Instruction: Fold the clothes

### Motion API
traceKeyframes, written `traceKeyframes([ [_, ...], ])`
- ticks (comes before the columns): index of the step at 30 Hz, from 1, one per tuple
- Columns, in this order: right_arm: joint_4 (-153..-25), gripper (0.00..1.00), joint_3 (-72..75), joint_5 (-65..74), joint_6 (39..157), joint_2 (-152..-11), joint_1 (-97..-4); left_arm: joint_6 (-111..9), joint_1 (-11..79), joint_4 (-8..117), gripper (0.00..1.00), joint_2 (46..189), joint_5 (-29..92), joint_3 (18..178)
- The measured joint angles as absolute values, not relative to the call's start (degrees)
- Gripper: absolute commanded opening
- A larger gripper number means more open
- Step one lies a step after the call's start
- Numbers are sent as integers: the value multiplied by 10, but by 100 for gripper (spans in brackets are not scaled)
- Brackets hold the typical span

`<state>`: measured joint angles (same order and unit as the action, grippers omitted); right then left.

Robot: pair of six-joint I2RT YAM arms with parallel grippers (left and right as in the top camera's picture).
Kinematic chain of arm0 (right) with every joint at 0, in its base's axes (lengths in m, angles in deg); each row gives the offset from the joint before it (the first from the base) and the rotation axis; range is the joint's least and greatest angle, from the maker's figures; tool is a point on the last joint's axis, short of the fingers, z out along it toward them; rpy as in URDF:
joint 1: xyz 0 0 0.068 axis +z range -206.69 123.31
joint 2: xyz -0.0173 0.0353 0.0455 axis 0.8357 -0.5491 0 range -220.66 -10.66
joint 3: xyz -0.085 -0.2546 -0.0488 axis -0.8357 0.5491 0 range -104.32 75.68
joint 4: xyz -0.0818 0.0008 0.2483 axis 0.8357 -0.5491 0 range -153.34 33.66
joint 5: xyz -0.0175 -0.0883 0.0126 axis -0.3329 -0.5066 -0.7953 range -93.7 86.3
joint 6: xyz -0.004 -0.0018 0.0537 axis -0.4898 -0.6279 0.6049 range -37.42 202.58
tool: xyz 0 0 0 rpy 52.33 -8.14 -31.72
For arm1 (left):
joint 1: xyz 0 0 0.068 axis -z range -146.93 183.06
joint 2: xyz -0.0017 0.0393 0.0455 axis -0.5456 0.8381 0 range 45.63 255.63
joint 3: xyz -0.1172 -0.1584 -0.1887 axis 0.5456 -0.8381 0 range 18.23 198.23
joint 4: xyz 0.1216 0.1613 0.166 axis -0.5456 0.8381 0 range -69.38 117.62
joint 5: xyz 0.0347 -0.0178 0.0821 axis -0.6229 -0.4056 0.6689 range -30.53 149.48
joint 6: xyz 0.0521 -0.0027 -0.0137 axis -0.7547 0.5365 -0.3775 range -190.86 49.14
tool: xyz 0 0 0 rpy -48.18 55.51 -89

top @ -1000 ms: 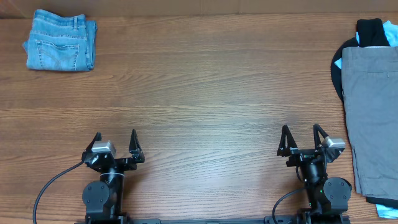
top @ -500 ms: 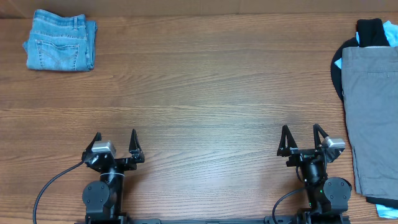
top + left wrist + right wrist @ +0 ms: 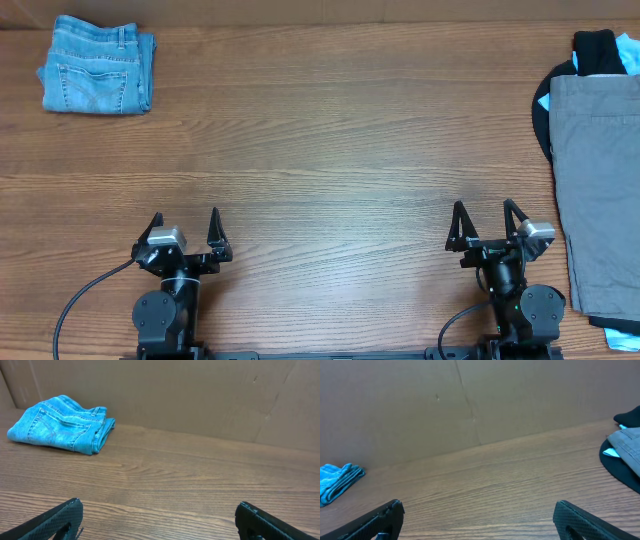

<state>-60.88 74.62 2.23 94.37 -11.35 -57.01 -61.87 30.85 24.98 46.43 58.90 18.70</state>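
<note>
The left gripper point(image 3: 185, 228) and the right gripper point(image 3: 484, 218) are seen with fingers spread apart and nothing held, low at the near edge of the bench point(image 3: 340, 150). Folded jeans point(image 3: 97, 66) are laid at the far left corner. The unfolded pile, topped by grey trousers point(image 3: 598, 190), is stacked at the right edge. If the trousers are pinched too deeply, the black garment point(image 3: 543, 105) beneath could be dragged along, or the pile slid off.
</note>
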Motion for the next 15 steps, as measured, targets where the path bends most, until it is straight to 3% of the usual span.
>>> traceKeyframes([
  [15,-609,100,746,22,944,-113,-570,-619,308,250,100,464,589,187],
])
